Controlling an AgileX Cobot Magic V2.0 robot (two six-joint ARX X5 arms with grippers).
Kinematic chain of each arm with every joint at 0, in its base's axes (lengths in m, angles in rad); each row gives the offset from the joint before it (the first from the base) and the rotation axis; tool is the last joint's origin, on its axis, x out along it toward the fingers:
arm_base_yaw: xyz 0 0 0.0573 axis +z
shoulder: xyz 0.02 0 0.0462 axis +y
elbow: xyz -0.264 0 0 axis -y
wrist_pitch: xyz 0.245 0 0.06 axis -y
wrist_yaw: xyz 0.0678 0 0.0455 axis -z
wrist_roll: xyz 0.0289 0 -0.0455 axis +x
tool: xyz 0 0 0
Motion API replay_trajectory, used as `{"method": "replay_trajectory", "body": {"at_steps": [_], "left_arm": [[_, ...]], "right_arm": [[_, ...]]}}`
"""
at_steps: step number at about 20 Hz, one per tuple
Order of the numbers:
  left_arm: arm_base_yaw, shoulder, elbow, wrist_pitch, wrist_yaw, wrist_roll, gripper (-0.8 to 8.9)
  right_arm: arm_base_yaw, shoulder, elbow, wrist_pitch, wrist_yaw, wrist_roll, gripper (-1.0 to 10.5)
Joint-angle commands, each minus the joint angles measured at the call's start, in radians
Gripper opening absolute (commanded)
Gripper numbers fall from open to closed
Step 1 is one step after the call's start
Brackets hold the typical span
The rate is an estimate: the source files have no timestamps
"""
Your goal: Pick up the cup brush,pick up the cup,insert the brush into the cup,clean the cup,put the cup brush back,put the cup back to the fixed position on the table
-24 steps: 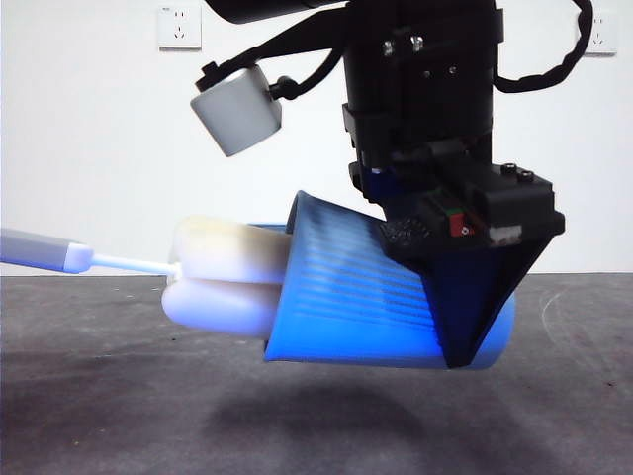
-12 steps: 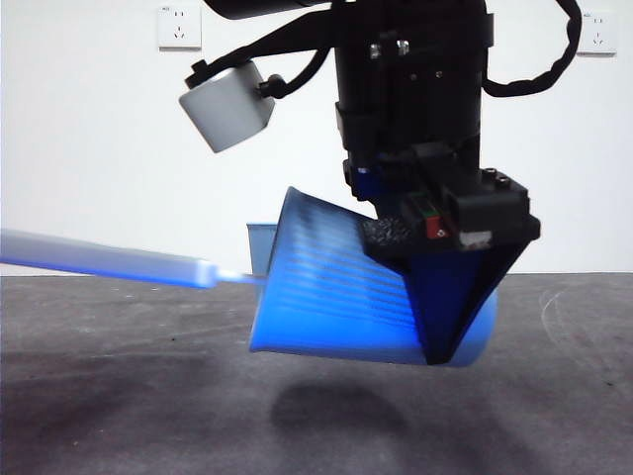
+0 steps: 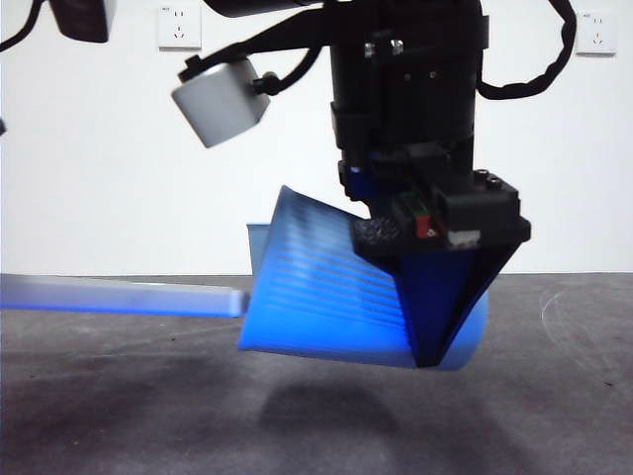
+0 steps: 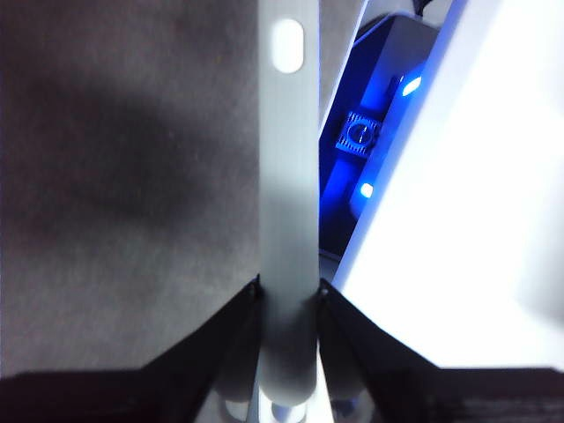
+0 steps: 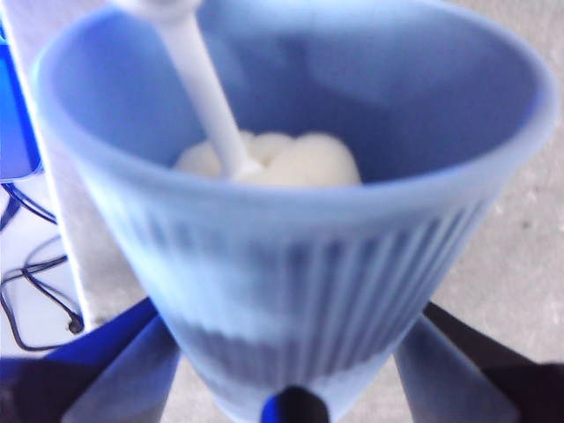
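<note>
My right gripper [image 3: 435, 297] is shut on the ribbed blue cup [image 3: 326, 302] and holds it on its side above the table [image 3: 119, 416], mouth to the left. In the right wrist view the cup [image 5: 291, 256] fills the picture between my jaws, with the cup brush's cream sponge head [image 5: 273, 163] deep inside it. My left gripper [image 4: 286, 300] is shut on the brush's grey handle [image 4: 286, 203]. In the front view the handle [image 3: 119, 297] runs in from the left edge to the cup's mouth; the sponge is hidden inside the cup.
A second blue cup [image 3: 259, 252] stands behind the held one, mostly hidden. A white wall with two sockets [image 3: 179, 27] closes the back. The right arm's grey camera block [image 3: 220, 102] hangs above the cup.
The brush has gone further into the cup: the sponge head, outside the mouth a second ago, is now fully inside. The cup has shifted slightly left.
</note>
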Motion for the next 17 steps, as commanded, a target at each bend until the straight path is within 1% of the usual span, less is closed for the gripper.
{"method": "replay_trajectory", "body": {"at_steps": [1, 4, 8, 17], "left_arm": [[0.002, -0.019, 0.000, -0.020, -0.030, -0.027, -0.09], [0.016, -0.048, 0.000, -0.065, -0.040, -0.030, -0.09], [0.037, -0.092, 0.000, -0.114, -0.092, -0.040, -0.09], [0.077, -0.221, 0.000, -0.243, -0.092, -0.056, -0.09]], "right_arm": [[0.005, 0.006, 0.003, 0.000, -0.003, 0.011, -0.2], [0.005, 0.006, 0.003, -0.004, 0.006, 0.011, -0.2], [0.005, 0.006, 0.003, -0.004, 0.008, 0.018, -0.2], [0.005, 0.006, 0.003, -0.003, 0.009, 0.018, -0.2]]}}
